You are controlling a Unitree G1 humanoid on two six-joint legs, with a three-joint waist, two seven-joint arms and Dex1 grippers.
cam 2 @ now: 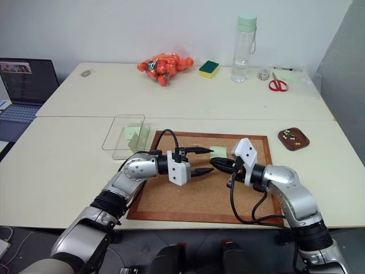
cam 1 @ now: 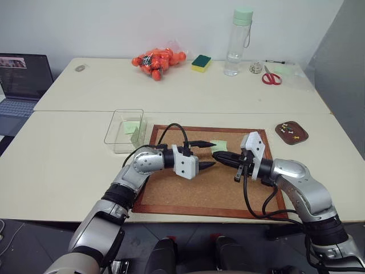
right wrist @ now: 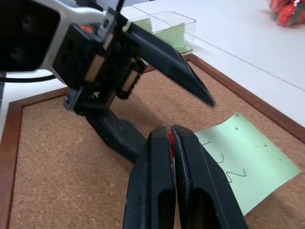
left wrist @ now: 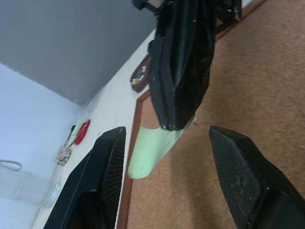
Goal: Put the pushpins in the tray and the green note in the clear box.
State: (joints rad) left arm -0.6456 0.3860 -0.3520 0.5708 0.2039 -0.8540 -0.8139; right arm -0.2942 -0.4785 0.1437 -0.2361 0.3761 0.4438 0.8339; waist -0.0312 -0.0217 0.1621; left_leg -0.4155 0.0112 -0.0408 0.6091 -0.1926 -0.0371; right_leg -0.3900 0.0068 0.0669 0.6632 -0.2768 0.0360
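Two grippers meeting over a wood-framed corkboard [cam 1: 188, 191] near the table's front edge. The right gripper [right wrist: 172, 138] is clenched, a speck of red showing between its black fingertips, judged to be a red pushpin [right wrist: 170, 139] still stuck in the green note [right wrist: 248, 164]. The left gripper [cam 1: 206, 154] stands released, its ribbed fingers [left wrist: 107, 162] spread on either side of the right gripper's tip.

Progress: several pushpins [cam 1: 290, 132] already lie in the tray [cam 1: 299, 138], a dark brown shallow dish with rounded corners near the table's right edge. A pale green slip rests inside the clear box [cam 1: 117, 123], a transparent, straight-walled container just off the corkboard's far left corner. The green note, thin matte paper bearing pen marks, hangs curled above the granular cork at the right gripper's fingertips; delivering the held pin and boxing this note appear to be left.
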